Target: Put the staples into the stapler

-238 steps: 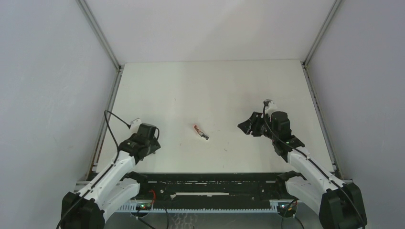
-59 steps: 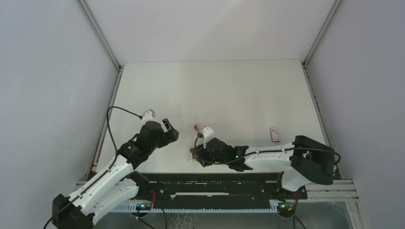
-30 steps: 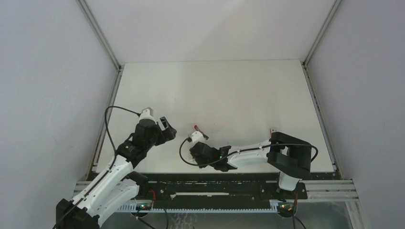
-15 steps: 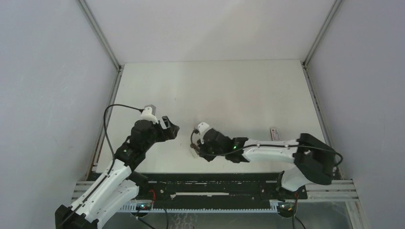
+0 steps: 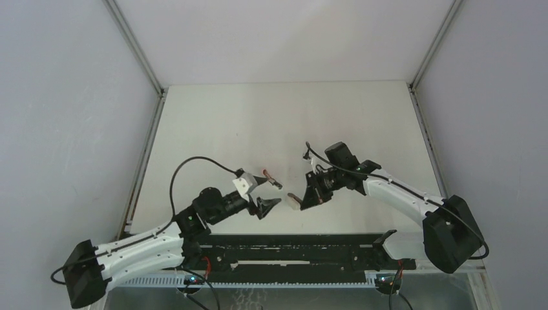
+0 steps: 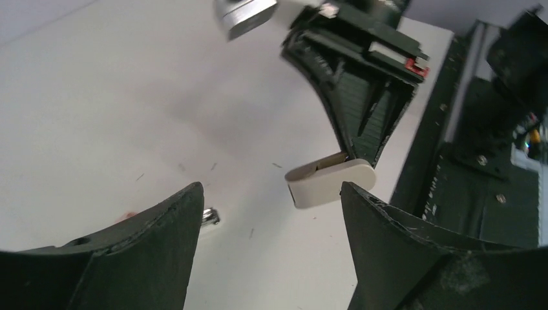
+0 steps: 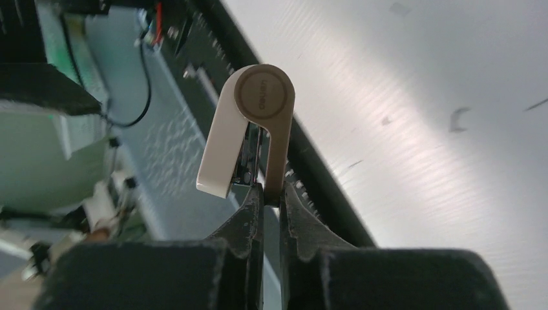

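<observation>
The small pink-red object with a dark metallic end lies on the white table near its middle. In the left wrist view only its metal tip shows beside my left finger. My left gripper is open and empty, over the table just in front of the pink-red object; it also shows in the left wrist view. My right gripper is shut on a small cream-and-tan hinged stapler with metal inside, held above the table right of the pink-red object. The staples are out of view.
A black rail runs along the table's front edge, close in front of both grippers. Grey walls stand left and right. A white strip with a red patch shows behind the right gripper. Small loose specks lie on the table.
My right gripper has closed on the cream-and-tan stapler and moved left, toward the front. My left arm has risen and reached right, its open gripper now beside the stapler.
</observation>
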